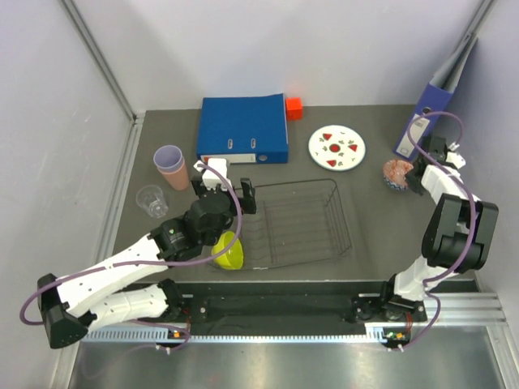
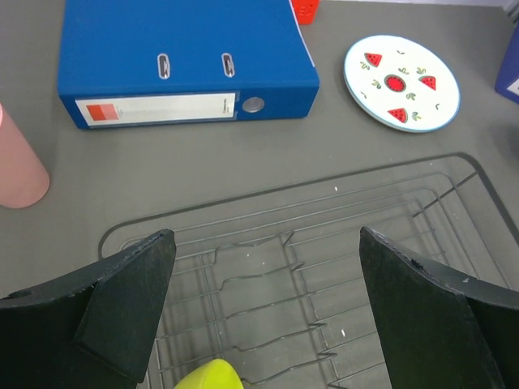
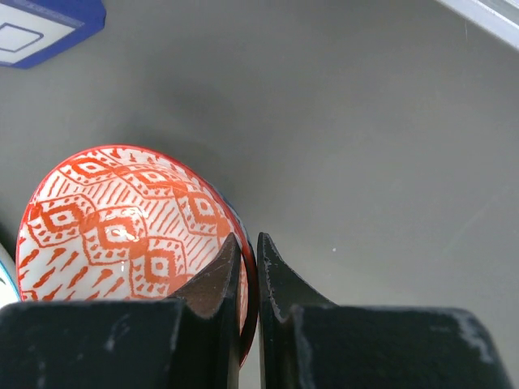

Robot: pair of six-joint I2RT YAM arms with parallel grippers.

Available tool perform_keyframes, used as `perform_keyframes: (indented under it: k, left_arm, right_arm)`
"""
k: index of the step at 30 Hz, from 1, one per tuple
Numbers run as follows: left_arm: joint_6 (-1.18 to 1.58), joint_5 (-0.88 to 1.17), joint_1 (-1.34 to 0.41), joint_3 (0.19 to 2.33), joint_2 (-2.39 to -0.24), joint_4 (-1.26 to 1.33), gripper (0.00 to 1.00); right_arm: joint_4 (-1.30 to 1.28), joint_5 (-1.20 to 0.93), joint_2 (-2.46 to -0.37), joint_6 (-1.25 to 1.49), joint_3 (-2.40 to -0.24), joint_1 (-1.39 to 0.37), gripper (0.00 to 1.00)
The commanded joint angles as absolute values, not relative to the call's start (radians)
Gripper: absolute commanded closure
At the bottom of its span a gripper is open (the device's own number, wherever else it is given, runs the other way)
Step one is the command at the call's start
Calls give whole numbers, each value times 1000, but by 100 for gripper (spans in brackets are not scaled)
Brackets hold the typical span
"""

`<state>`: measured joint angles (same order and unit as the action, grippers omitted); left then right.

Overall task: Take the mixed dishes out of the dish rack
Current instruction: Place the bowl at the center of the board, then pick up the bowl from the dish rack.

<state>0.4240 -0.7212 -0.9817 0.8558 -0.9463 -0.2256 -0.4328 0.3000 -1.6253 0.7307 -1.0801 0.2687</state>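
I've got the R gripper point(image 3: 247, 243) pinched on the rim of the patterned bowl point(image 3: 122, 227), one finger inside, one outside. It looks like glazed ceramic, so the thin rim's the only grip. The bowl sits far right, well apart from the dark wire dish rack point(image 1: 300, 219). L gripper point(image 2: 263, 239) is spread wide over the rack, prob. for the lime-yellow bowl point(image 1: 229, 251), smooth and plastic-looking, at the near-left corner. Plate point(image 1: 336, 149), stacked cups point(image 1: 172, 166) and clear tumbler point(image 1: 152, 201) are already on the table point(image 1: 373, 235).
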Motion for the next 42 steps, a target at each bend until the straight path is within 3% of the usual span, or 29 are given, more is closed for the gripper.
perform_keyframes:
  k: [1,10,20,23,35,42]
  left_arm:
    - [442,-704,-979,836,-930,-152,1]
    - [462,-693,-979,844,-962,-199,1]
    - [469,-649,-979,850,-951,-225,1]
    - [460,-641,-979,844,-943,-218,1]
    - [440,-640,-979,856,-957,-238,1]
    - [472,-683,-979,880,-974,-359,1]
  right_arm:
    - [-319,337,-1637,712,-1083,276,100]
    - [-330,336,-1663,718,-1051,262,100]
    - [-324,285,-1609,753,-1002,258,60]
    - [-325,262,-1554,765,-1011,256,52]
    - [-430,124,-1316,810,-1166,210,51]
    - [-275,-18,-1096,732,-1043,-135,53]
